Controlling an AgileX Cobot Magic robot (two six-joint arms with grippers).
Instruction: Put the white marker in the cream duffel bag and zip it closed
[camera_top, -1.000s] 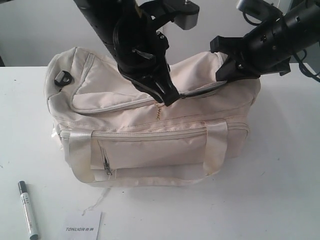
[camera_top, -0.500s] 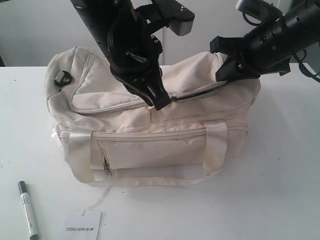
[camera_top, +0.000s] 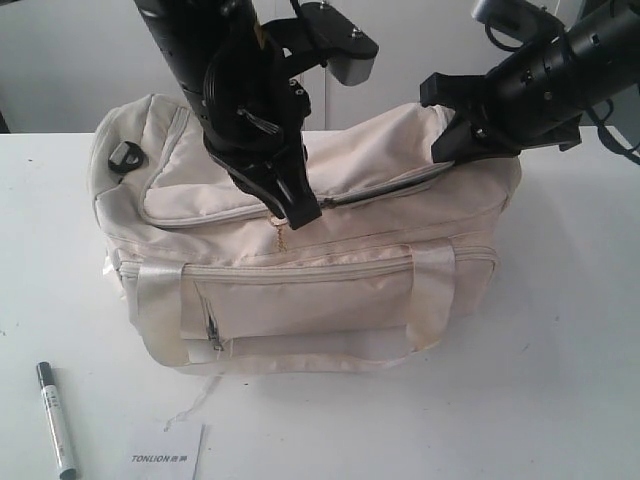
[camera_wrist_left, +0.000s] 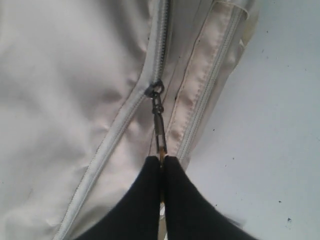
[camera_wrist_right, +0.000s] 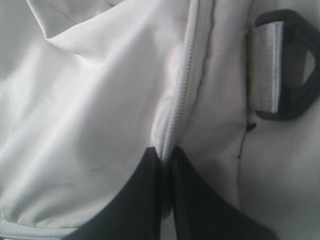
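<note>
Exterior view: large cream duffel bag (camera_top: 300, 290) on a white table (camera_top: 560, 350), filling the middle. White marker (camera_top: 56, 418) flat on the table in front of the bag's left end, well apart from it and outside the bag, its near tip cut off by the frame edge. White TONLION card (camera_top: 165, 452) near the marker, partly cropped. Left gripper (camera_top: 298, 212) down on the bag's top, covering part of the curved zipper, with the gold chain pull (camera_top: 282, 236) showing just below its tips. Right gripper (camera_top: 450, 135) clamped at the bag's upper right end. Dark slit of open zipper between the two grippers. Black end ring (camera_top: 125, 155) at the left end.

Left wrist view: fingertips pinched tight on the chain pull, chain stretched to the slider. Bare table alongside.

Right wrist view: jaws squeezed nearly together on a fold of bag fabric at the zipper's end, beside another black ring (camera_wrist_right: 295, 70). Pinched spot itself blurred and hard to make out.
</note>
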